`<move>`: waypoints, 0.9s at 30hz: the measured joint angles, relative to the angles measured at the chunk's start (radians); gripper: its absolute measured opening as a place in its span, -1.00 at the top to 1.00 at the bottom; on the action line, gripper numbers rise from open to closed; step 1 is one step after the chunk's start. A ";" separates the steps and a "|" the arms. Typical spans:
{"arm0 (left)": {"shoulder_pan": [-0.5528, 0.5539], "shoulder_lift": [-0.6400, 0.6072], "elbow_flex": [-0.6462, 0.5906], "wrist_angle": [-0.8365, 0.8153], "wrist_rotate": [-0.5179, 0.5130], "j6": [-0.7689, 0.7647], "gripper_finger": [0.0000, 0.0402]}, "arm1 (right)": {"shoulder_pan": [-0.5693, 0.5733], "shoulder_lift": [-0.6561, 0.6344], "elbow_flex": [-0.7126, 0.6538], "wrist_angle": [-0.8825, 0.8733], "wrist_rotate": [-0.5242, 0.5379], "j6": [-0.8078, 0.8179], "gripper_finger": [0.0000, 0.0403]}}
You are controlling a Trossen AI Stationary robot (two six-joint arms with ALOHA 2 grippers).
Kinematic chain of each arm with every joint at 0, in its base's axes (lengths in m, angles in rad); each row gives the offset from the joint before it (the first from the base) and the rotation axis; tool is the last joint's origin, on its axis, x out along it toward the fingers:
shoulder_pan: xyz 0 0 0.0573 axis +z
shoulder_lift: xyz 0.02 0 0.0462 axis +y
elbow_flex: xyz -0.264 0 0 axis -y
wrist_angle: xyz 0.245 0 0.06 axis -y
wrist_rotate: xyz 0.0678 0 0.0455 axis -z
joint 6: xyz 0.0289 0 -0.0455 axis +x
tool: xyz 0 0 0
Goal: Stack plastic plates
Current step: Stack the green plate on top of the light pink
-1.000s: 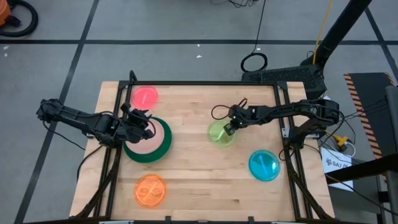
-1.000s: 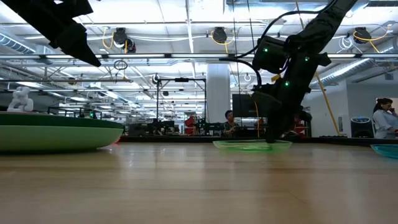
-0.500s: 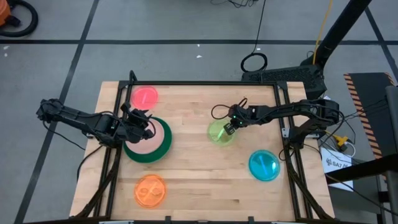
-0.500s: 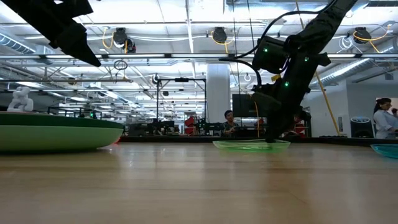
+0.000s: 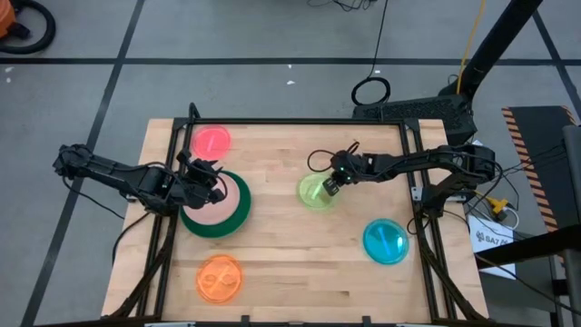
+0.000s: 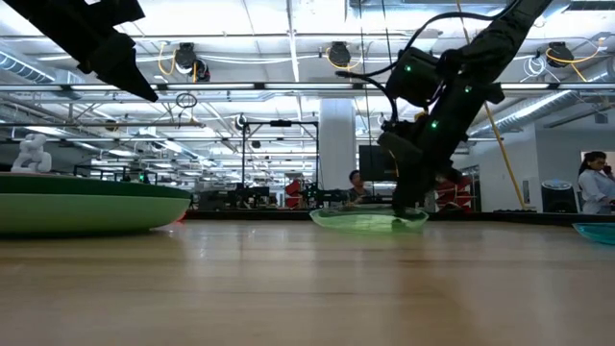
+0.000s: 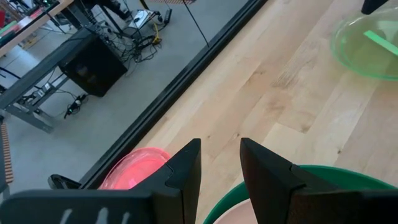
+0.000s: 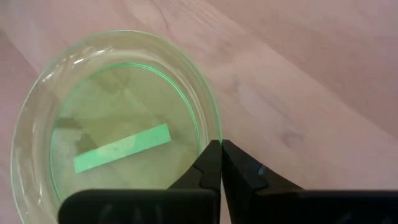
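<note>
While we look down from the high view, we find the right gripper (image 5: 332, 182) pinched on the right rim of the translucent lime plate (image 5: 315, 192), right of the table's middle; the right wrist view shows its fingers (image 8: 211, 163) pressed together over that rim, with a green strip visible through the plate's floor. From the low view this plate (image 6: 368, 218) sits low on the wooden table (image 6: 307, 288), and we cannot tell whether its far edge is lifted. The left gripper (image 5: 214, 189) hangs over the salmon plate (image 5: 229, 202) nested in the dark green plate (image 5: 238, 221) at the left, fingers (image 7: 186, 168) a narrow gap apart and holding nothing. The arm hides much of the salmon plate. Behind it lies the red-pink plate (image 5: 212, 141), cut off in the left wrist view. Nearer the front sit the orange plate (image 5: 220, 278) and the blue plate (image 5: 386, 242); we see only a sliver of the blue one at the low view's edge
</note>
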 joint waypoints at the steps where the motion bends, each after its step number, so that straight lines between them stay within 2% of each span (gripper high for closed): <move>1: 0.000 0.000 0.000 0.000 0.000 0.000 0.40 | 0.000 0.000 0.000 0.012 0.000 -0.014 1.00; 15: 0.000 0.000 0.000 0.079 0.000 0.023 0.40 | 0.003 0.000 0.000 0.255 0.000 -0.220 1.00; 27: 0.000 0.000 0.000 0.083 0.000 0.016 0.40 | 0.004 0.000 0.000 0.480 0.000 -0.371 1.00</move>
